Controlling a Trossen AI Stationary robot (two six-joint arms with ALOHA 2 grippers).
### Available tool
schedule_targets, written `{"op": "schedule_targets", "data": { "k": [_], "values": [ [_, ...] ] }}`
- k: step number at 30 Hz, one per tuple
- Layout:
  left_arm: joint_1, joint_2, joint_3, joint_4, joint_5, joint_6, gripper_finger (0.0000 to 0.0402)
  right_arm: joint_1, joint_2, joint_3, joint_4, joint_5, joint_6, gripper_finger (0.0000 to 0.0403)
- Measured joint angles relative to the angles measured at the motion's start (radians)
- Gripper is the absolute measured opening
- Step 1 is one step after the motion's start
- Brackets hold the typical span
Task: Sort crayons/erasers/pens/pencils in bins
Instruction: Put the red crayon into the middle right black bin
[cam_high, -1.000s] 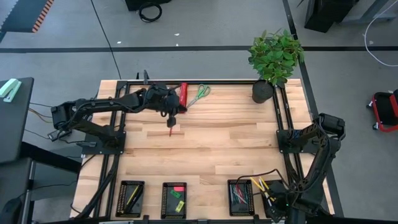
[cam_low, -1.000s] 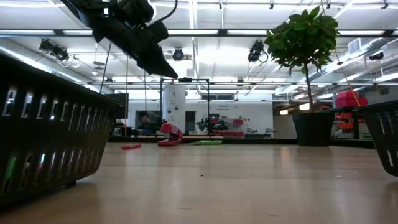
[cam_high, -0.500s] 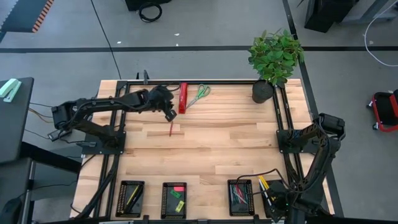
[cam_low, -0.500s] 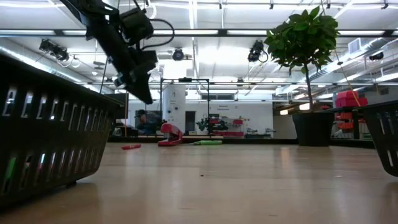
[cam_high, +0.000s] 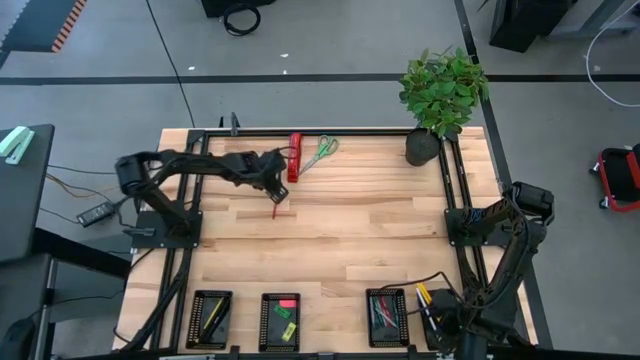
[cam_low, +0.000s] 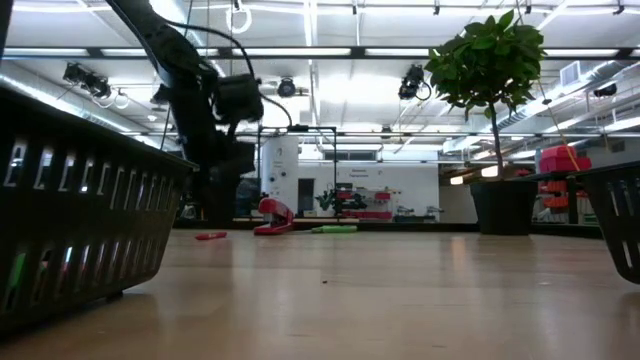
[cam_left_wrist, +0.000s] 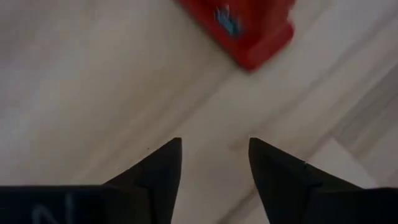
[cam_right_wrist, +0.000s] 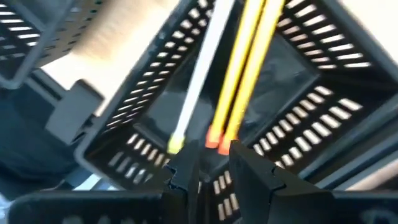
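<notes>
A red crayon (cam_high: 277, 208) lies flat on the wood, also seen in the low view (cam_low: 210, 236). My left gripper (cam_high: 279, 189) hangs just beyond it toward the far edge, low over the table, fingers pointing down. In the left wrist view it is open (cam_left_wrist: 214, 163) over bare wood. My right gripper (cam_right_wrist: 214, 163) is open over the rightmost bin (cam_right_wrist: 292, 81) at the near edge. Three pencils (cam_right_wrist: 239, 68), one whitish and two yellow, lie slanted in that bin. Their eraser ends sit just past the fingertips.
A big red bar-shaped tool (cam_high: 294, 158) and green-handled scissors (cam_high: 322, 152) lie by the far edge, close to my left gripper. A potted plant (cam_high: 440, 95) stands far right. Three more bins (cam_high: 210, 318) (cam_high: 280, 318) (cam_high: 385, 316) line the near edge, holding sticks and erasers.
My left gripper has come down from high above the table to just over the wood near the red crayon, tipping to point more steeply down. The arm's shoulder has swung round. The crayon has stayed where it lay.
</notes>
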Motion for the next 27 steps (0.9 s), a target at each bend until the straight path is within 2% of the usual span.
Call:
{"op": "schedule_targets", "data": {
  "k": [5,10,17,23,27],
  "values": [
    [-0.011,0.052,0.0,-0.026,0.077,-0.075,0.0202,-0.018,0.0,0.0,-0.055,-0.018,-0.068,0.0094],
    [-0.03,0.055,0.001,-0.027,0.069,-0.121,0.019,-0.037,0.0,0.0,-0.135,-0.037,-0.187,0.0094],
    [-0.039,0.049,0.001,-0.024,0.067,-0.137,0.0183,-0.049,0.0,0.0,-0.335,-0.059,-0.318,0.0094],
    [-0.076,0.009,0.001,0.012,0.068,-0.186,0.0187,-0.049,0.0,0.0,-0.53,-0.058,-0.347,0.0094],
    [-0.122,0.008,0.001,0.01,0.066,-0.207,0.0183,-0.048,0.0,0.0,-0.585,-0.057,-0.347,0.0094]
  ]
}}
